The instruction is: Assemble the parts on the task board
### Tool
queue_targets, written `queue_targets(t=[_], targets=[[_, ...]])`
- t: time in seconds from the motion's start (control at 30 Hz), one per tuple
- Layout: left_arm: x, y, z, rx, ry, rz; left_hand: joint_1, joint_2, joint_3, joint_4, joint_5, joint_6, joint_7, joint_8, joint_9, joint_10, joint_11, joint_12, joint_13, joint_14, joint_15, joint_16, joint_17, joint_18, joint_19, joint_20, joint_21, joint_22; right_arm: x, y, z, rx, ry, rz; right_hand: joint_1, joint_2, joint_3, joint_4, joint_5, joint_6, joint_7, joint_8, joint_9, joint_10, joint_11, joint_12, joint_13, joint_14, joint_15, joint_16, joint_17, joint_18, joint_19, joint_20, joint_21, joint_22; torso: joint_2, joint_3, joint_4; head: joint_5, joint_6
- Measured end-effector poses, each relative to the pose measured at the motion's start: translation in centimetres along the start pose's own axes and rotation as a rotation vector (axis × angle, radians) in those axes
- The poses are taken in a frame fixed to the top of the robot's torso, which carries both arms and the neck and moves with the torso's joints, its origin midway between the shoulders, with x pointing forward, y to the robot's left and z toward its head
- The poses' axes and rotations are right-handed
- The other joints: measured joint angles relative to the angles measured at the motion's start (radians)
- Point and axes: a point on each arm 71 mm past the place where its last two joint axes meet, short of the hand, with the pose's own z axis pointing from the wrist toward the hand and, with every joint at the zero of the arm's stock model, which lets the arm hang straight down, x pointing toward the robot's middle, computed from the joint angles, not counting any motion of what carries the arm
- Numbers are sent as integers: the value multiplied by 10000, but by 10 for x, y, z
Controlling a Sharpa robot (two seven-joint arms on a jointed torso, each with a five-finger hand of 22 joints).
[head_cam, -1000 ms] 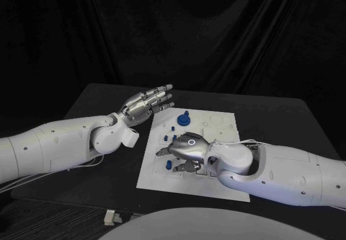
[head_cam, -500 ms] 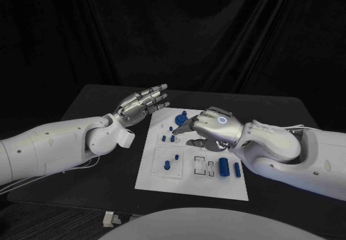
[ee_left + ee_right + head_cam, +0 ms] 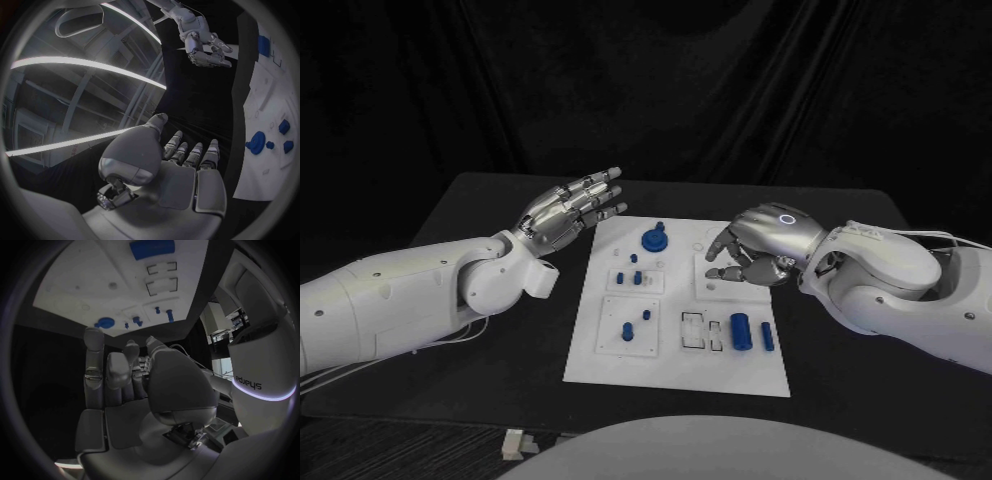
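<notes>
The white task board (image 3: 672, 368) lies in the middle of the table. On it are a round blue knob (image 3: 653, 239), small blue pegs (image 3: 633, 279) and two blue cylinders (image 3: 751, 333) near its front right. My left hand (image 3: 574, 210) is raised beside the board's far left corner, fingers spread, holding nothing. My right hand (image 3: 756, 245) hovers over the board's far right part, fingers bent loosely downward. The right wrist view shows its fingers (image 3: 119, 375) empty, with the board (image 3: 81, 285) and knob (image 3: 104, 322) beyond. The left wrist view shows the left palm (image 3: 181, 185), the board (image 3: 272, 100) and the right hand (image 3: 205, 46).
The black table (image 3: 488, 220) spreads around the board, with bare surface to its left and right. A dark curtain hangs behind. Both white forearms reach in above the table from the sides.
My right hand has risen from the board's near left area and swung to its far right side, uncovering the pegs and cylinders. The left hand drifted slightly left.
</notes>
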Motion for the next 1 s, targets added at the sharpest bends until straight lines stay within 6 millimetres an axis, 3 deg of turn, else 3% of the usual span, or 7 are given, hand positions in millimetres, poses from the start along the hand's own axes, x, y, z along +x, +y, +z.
queue_targets(t=[0.17,0.3,0.4,0.43,0.57,0.7,1.0], targets=[[-2,-1,-2,-3,-41,17,0,0,27,-26,0,0,0,0,0,0,0,0,0,0,0,0,0,0,37,37,0,0,17,-16,-4,1191,1177,247,-706,256,-62,-69,159,264,-40,176,326,910,-47,1734,2486,54,-56,1005,1224,0,160,-42,215,0,-6,3,-13,-27,0],[-3,-1,-3,-21,-69,29,-31,31,53,-53,0,1,0,0,0,0,0,0,0,0,0,0,0,-1,37,37,0,0,28,-23,-7,1952,1863,436,-949,294,-75,-110,157,375,-152,525,998,2331,-195,3623,5222,106,-108,2029,2265,0,230,-113,452,-1,0,10,-16,-54,0],[-3,-1,-3,-30,-75,30,-42,42,53,-53,0,1,0,0,0,0,0,0,0,0,0,0,0,-1,37,37,0,1,33,-26,-9,2333,2171,598,-1768,358,-345,13,35,524,-301,1084,1845,2899,-228,4792,5483,94,-235,3411,2378,-52,540,-239,1347,-1,6,12,-12,-65,0],[-3,-1,-3,-34,-79,32,-42,42,53,-53,0,1,0,0,0,0,0,0,0,0,0,0,0,0,37,37,0,1,34,-27,-9,2475,2288,674,-2236,410,-484,36,31,578,-355,1387,2236,2931,-258,4913,5497,93,-243,3695,2379,-245,689,-267,1976,-1,7,13,-8,-69,0],[-3,-1,-4,-54,-92,34,-42,42,53,-53,0,1,1,0,0,0,0,0,0,0,0,0,0,0,37,37,0,1,38,-29,-11,2892,2710,946,-3678,616,-774,81,-65,763,-593,2630,3893,2968,-332,4973,5499,91,-314,3864,2379,-402,812,-335,3929,-2,7,13,-3,-71,0],[-3,-1,-4,-76,-89,30,-42,42,81,-80,0,1,1,0,0,0,0,0,0,0,0,0,0,-1,37,37,0,2,42,-30,-13,3282,3217,1205,-4276,800,-1212,103,21,743,-710,3302,5067,2943,-457,4973,5498,95,-422,3864,2378,-554,818,-416,4885,-2,6,13,4,-63,0],[-4,0,-5,-128,-94,27,-42,42,81,-79,0,1,1,0,0,0,0,0,0,1,0,0,0,-1,37,37,0,2,49,-32,-18,4025,4207,1566,-4642,1008,-1539,103,-511,827,-794,3399,5638,2945,-528,4973,5497,104,-502,3864,2377,-553,816,-486,5501,-3,3,7,11,-97,0]])
